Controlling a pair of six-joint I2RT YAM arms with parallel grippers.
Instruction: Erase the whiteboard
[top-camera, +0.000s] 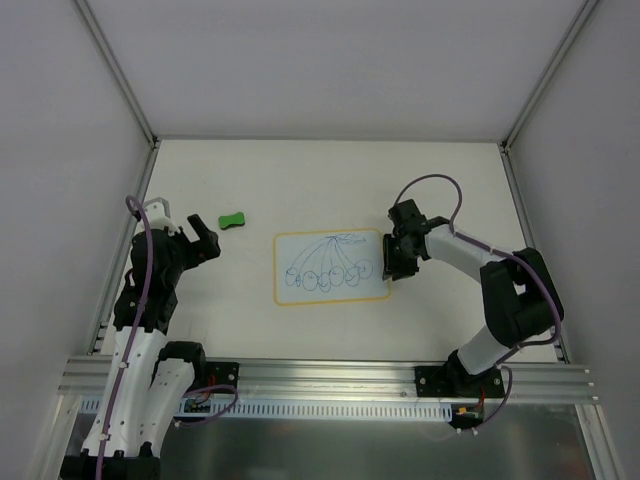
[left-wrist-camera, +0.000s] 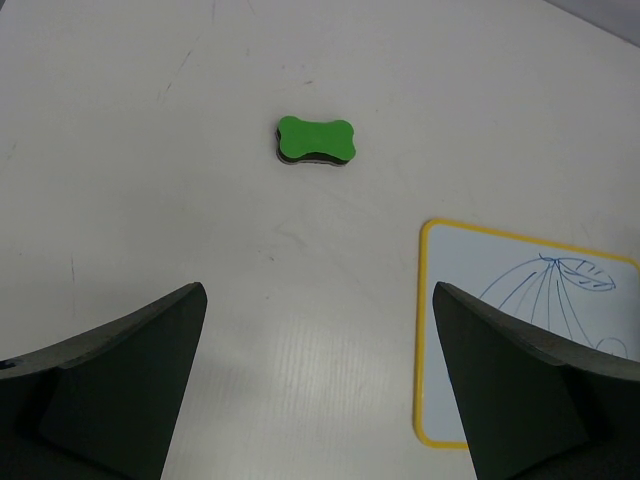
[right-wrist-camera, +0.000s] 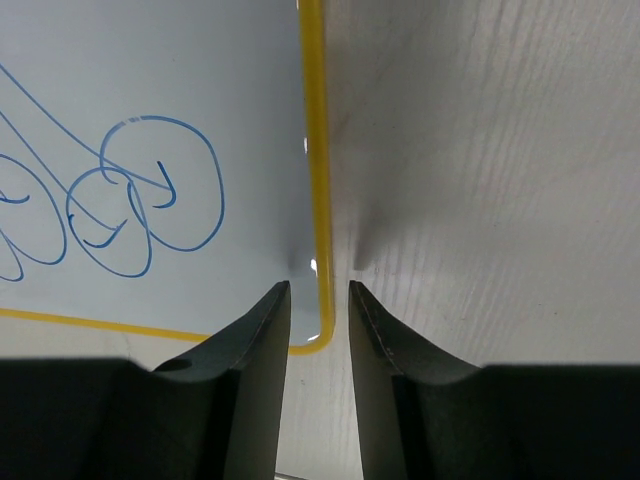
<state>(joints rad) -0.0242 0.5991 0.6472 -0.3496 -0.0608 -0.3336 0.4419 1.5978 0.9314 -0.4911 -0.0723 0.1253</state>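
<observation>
A small flat rectangular whiteboard with a thin yellow rim and rounded corners (top-camera: 332, 267) is seen lying flat near the middle of a white table (top-camera: 300, 180), its long sides running left to right. Bare table is left on every side of it, with the widest stretches to its left and right. Its face is marked in blue pen: a row of loops is drawn along the near side, and thin lines fan up from them to a small leaf-like scribble near the far edge.

The right hand (top-camera: 393, 262) is set at the board's right edge, close to the near right corner. Its fingers (right-wrist-camera: 262, 350) are held a narrow gap apart, one over the board's face and one over the table, and the yellow rim runs between them unclamped.

The left hand (top-camera: 205, 243) is held well left of the board, its fingers (left-wrist-camera: 130, 370) spread wide and empty. A small green bone-shaped eraser block (top-camera: 232, 221) is seen just beyond that hand, apart from the board's far left corner.
</observation>
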